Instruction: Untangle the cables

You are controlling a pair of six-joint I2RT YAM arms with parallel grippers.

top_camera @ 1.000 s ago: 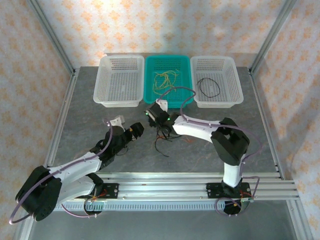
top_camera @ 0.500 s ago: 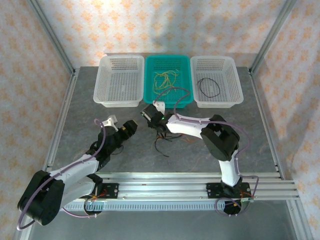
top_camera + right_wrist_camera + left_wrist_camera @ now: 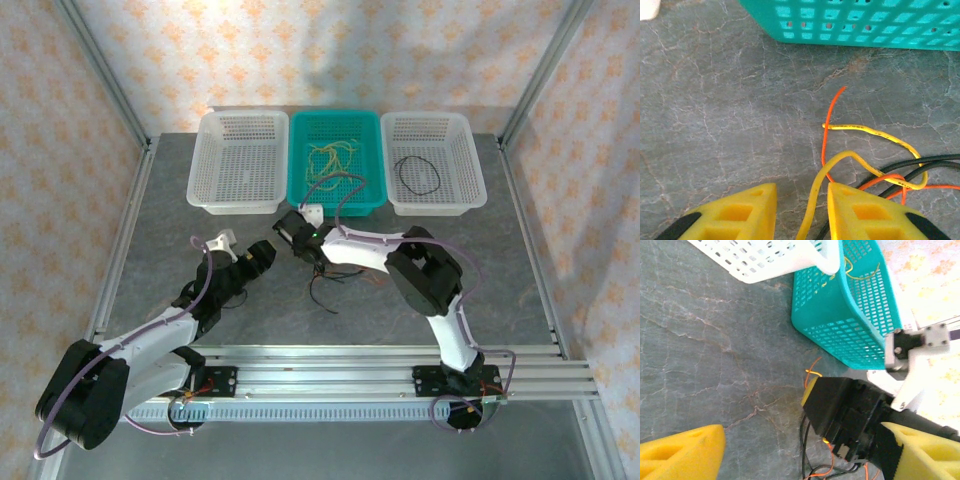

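Note:
A tangle of thin black, orange and yellow cables (image 3: 330, 280) lies on the grey table in front of the teal basket (image 3: 372, 195). My right gripper (image 3: 283, 228) is low at the tangle's left end. In the right wrist view its jaws (image 3: 802, 210) stand apart, and a yellow cable (image 3: 875, 132) loops up from between them, close to the right finger (image 3: 865, 210). An orange cable (image 3: 829, 120) and black cables (image 3: 930, 162) cross beside it. My left gripper (image 3: 265, 254) is open just left of the right one, facing its black body (image 3: 850, 415), with nothing held.
Several yellow cables (image 3: 333, 158) lie in the teal basket. A black cable (image 3: 417, 175) is coiled in the right white basket (image 3: 470, 200). The left white basket (image 3: 205, 195) holds nothing. The baskets line the far edge, and the aluminium frame rail (image 3: 350, 355) runs along the near edge.
The right gripper has moved down towards the table at the tangle's end, its jaws widening and then narrowing. The left gripper drew back to the left, then stayed put.

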